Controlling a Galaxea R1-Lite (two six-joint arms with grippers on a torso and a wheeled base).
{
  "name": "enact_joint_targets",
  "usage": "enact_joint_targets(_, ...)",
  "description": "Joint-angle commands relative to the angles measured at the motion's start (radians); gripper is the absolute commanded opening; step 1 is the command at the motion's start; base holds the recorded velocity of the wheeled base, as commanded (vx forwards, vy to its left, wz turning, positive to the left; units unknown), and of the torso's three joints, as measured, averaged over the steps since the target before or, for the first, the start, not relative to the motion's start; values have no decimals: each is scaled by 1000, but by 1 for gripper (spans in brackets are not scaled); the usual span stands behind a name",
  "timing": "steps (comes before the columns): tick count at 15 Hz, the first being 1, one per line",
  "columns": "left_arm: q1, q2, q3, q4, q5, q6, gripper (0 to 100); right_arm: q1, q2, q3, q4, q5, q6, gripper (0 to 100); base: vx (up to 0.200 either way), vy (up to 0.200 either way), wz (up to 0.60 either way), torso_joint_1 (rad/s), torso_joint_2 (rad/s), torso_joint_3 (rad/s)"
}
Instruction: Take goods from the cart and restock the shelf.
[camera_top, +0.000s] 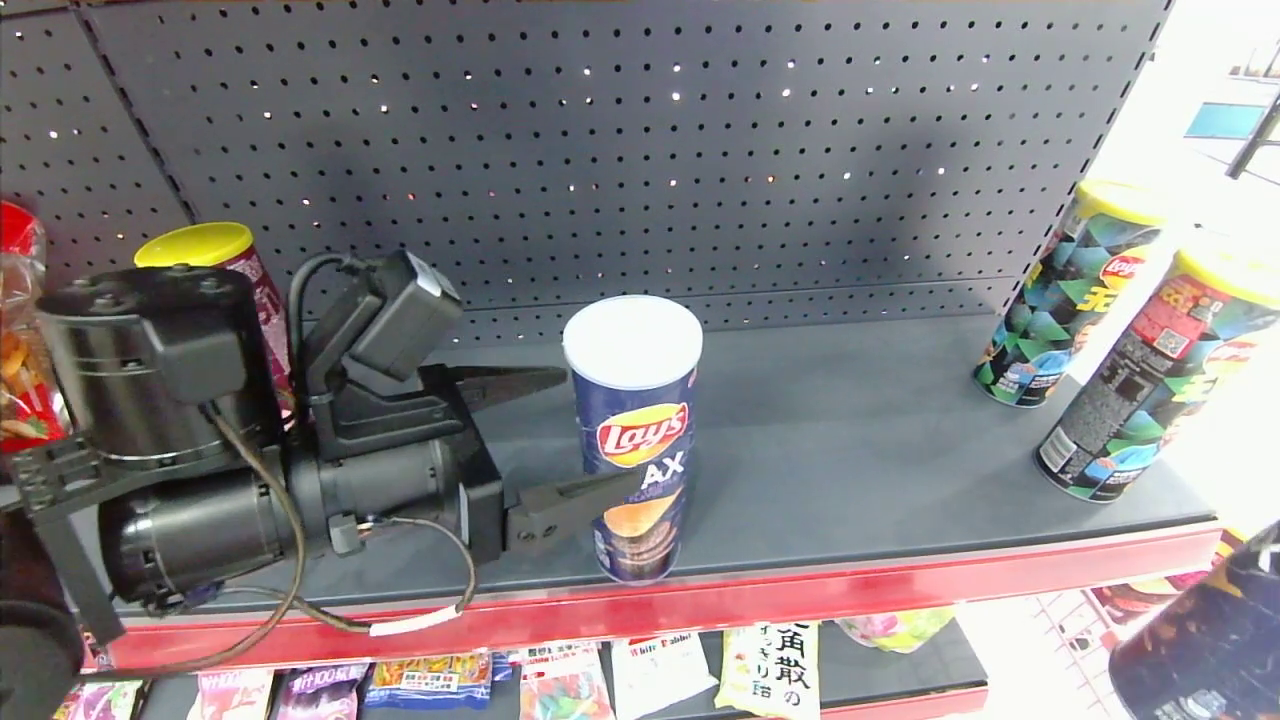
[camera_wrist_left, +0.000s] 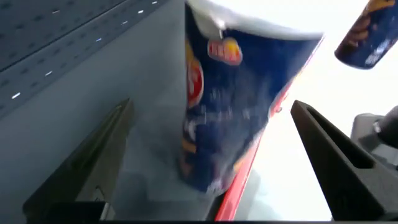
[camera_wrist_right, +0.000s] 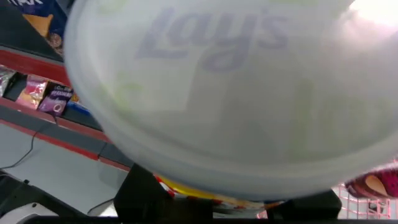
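Held can (camera_wrist_right: 236, 93): round, smooth, translucent plastic lid, close against the right wrist camera. The dark jaws of the right gripper (camera_wrist_right: 227, 202) are clamped on the can body below the lid.

Blue can (camera_top: 640, 400): glossy printed cylinder with a flat white lid, upright at 6 o'clock on the shelf (camera_top: 860, 450), just behind the red front lip.

Left gripper (camera_top: 600, 428): enters from 9 o'clock. Its matte black tapered jaws are apart, one at 12 o'clock of the blue can, one at 6 o'clock, close to its wall.

Shelf deck is smooth grey metal; the back panel is perforated. Two yellow-lidded cans (camera_top: 1065, 300) stand at 3 o'clock
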Motion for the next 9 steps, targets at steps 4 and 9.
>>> enact_joint_targets(4, 2, -155, 131, 13, 153, 1, 100, 170, 381, -90, -283, -6, 0, 0, 0, 0, 0, 0, 0, 0)
enact_joint_targets(9, 4, -313, 195, 141, 193, 0, 100, 252, 671, -297, -349, -4, -16, 0, 0, 0, 0, 0, 0, 0)
